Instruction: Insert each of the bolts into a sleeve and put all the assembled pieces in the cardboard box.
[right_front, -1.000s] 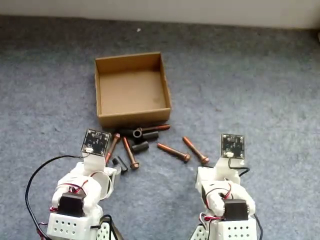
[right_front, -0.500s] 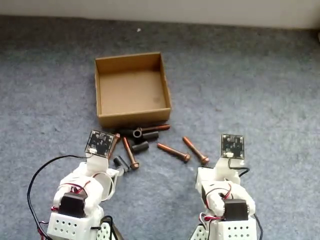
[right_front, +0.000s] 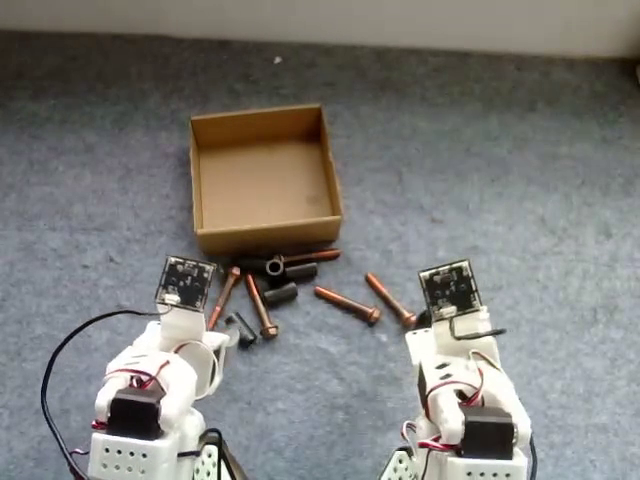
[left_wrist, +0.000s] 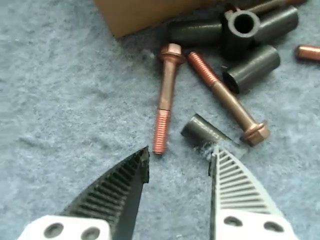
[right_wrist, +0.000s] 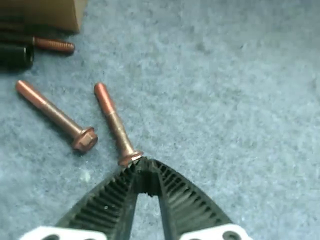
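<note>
Change, right arm: over the last second it has swung in toward the cardboard box (right_front: 265, 236). Its wrist board (right_front: 448, 287) is now turned and sits closer to the bolt (right_front: 391, 300) lying farthest out from the box's near right corner.
Change, left arm: only a small sway, and it ends almost where it began, in front of the box's near left corner.
Change, parts: nothing has shifted, and every piece still lies outside the box.
Meaning: no piece looks assembled yet. Both arms seem to be lining up for a first pick, the right for a bolt and the left probably for a sleeve.
Left gripper (left_wrist: 179, 152): the jaws are wide apart and hold nothing, low over the carpet (right_front: 520, 180). Just past its tips, toward the box, lie a short sleeve (left_wrist: 202, 131) and two bolts (left_wrist: 165, 100).
Right gripper (right_wrist: 144, 164): the jaws are pressed together with nothing held, and the tips sit right at the head of that outlying bolt. It would need to open before taking it.
Parts: they lie loose just in front of the box's near wall, with one sleeve (right_front: 272, 267) standing on end there.
</note>
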